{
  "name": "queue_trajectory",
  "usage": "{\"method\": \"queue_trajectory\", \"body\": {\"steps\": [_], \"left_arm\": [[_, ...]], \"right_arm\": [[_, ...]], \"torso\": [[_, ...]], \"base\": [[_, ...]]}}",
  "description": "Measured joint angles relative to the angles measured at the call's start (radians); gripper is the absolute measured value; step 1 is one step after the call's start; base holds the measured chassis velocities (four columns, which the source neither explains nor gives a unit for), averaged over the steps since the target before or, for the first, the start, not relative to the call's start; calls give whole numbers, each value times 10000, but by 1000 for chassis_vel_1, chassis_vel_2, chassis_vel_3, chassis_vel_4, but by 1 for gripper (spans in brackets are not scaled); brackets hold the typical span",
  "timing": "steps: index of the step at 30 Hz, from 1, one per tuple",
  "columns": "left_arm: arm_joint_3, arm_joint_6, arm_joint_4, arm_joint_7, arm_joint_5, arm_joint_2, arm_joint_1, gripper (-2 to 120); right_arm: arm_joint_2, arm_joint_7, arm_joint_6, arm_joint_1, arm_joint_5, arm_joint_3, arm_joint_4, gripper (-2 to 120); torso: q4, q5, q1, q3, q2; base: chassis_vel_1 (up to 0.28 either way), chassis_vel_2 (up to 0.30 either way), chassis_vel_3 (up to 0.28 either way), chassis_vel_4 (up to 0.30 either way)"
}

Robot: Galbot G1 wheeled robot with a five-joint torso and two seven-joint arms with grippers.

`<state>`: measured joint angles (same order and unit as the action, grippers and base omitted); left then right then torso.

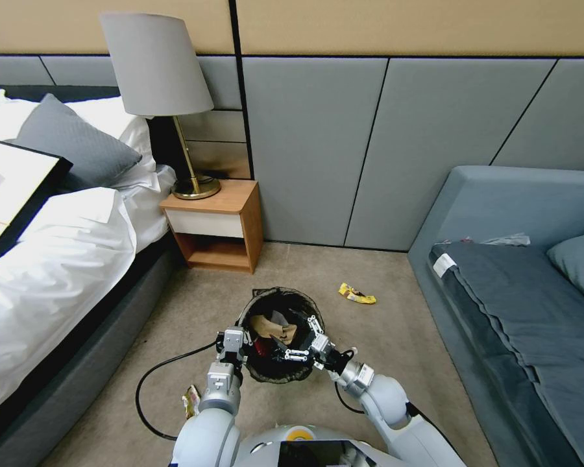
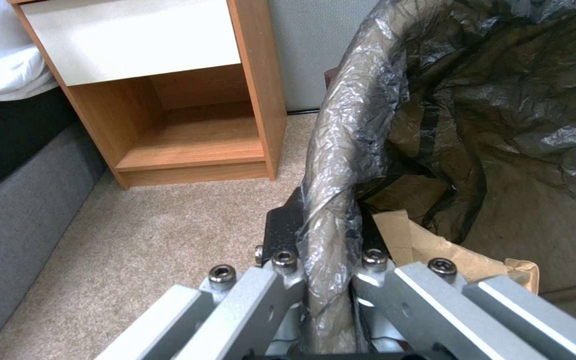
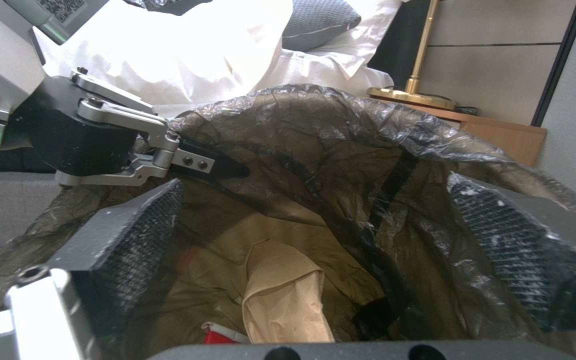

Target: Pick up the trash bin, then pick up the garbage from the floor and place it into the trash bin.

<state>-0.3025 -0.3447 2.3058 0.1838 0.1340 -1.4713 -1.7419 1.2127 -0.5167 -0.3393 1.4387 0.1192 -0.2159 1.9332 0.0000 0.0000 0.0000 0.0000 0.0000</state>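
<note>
- Nearest, low in the head view, both arms reach forward from the robot's body to the trash bin (image 1: 276,334), which sits between them above the beige carpet (image 1: 194,311).
- A shiny snack packet (image 1: 191,400) lies on the carpet beside the left arm, next to a black cable (image 1: 150,376).
- At the bin's left side, the left gripper (image 1: 235,344) is clamped on the rim; the left wrist view shows its fingers (image 2: 281,235) pressed to either side of the bag-wrapped rim (image 2: 341,165).
- At the bin's near right side, the right gripper (image 1: 303,342) is held over the opening with its jaws apart; in the right wrist view its two ribbed pads (image 3: 515,240) stand wide, with nothing between them but the bin's inside.
- Inside the bin, crumpled brown paper (image 3: 281,290) lies against the dark bag (image 3: 341,150), with a bit of red-and-white wrapper (image 3: 225,334) beneath it.
- Farther out, a yellow wrapper (image 1: 357,294) lies on the carpet, right of the bin and apart from it, near the grey sofa (image 1: 519,279).
- Beyond the bin stands a wooden nightstand (image 1: 217,224) bearing a lamp (image 1: 159,78), beside the bed (image 1: 58,227) on the left.
- Farthest, grey wall panels (image 1: 383,143) close off the room.
</note>
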Motion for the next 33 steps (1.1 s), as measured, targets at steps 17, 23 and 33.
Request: {"method": "queue_trajectory", "body": {"steps": [17,23,33], "left_arm": [[-126,-1,38,-1,-55,33,12,0],[-249,1,70,3,-177,48,35,0],[-313,9,201,14,-207,44,-32,0]], "right_arm": [[294,1699,-404,671,-412,-858,1857,100],[1223,3433,-1235,1574,-716,-1913,2643,100],[1993,3634,-2693,2675,-126,-3352,2162,100]], "torso": [[1,-1,0,0,0],[-3,-1,0,0,0],[-1,-1,0,0,0]], "base": [[0,0,0,0],[0,0,0,0],[0,0,0,0]]}}
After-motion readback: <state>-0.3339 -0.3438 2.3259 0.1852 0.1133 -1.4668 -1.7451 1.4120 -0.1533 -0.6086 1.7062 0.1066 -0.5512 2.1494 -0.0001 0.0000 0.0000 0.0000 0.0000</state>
